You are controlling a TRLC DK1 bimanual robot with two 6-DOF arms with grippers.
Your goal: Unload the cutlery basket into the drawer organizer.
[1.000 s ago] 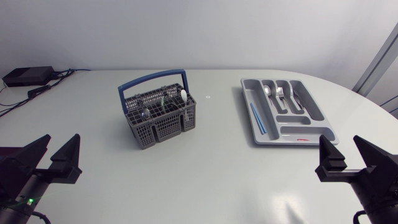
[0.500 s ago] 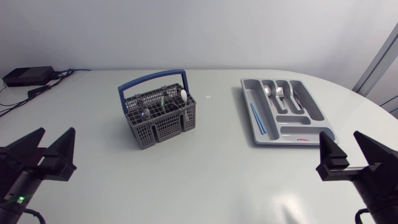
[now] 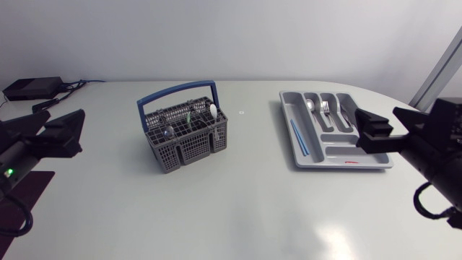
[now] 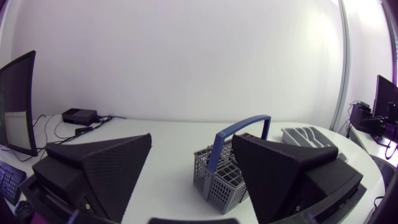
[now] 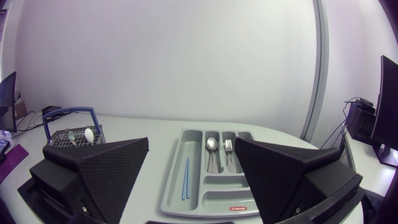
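The grey cutlery basket (image 3: 185, 135) with a blue handle stands left of centre and holds several pieces, among them a white spoon (image 3: 214, 110). The grey drawer organizer (image 3: 364, 154) lies at the right with a spoon (image 3: 310, 106), a fork (image 3: 325, 108) and a pair of blue sticks (image 3: 299, 137) in separate slots. My left gripper (image 3: 43, 130) hovers open at the left edge, well short of the basket (image 4: 221, 177), which shows between its fingers. My right gripper (image 3: 411, 123) is open beside the organizer's right side, and the right wrist view looks over the organizer (image 5: 177, 193) towards the basket (image 5: 71, 134).
A black box (image 3: 32, 88) with cables sits at the table's far left corner. A dark purple mat (image 3: 29, 186) lies at the left edge under my left arm. Bare tabletop lies between basket and organizer and along the front.
Both arms have left the front corners: the left gripper rose and swung back along the left edge, the right one moved back next to the organizer. Both stayed open.
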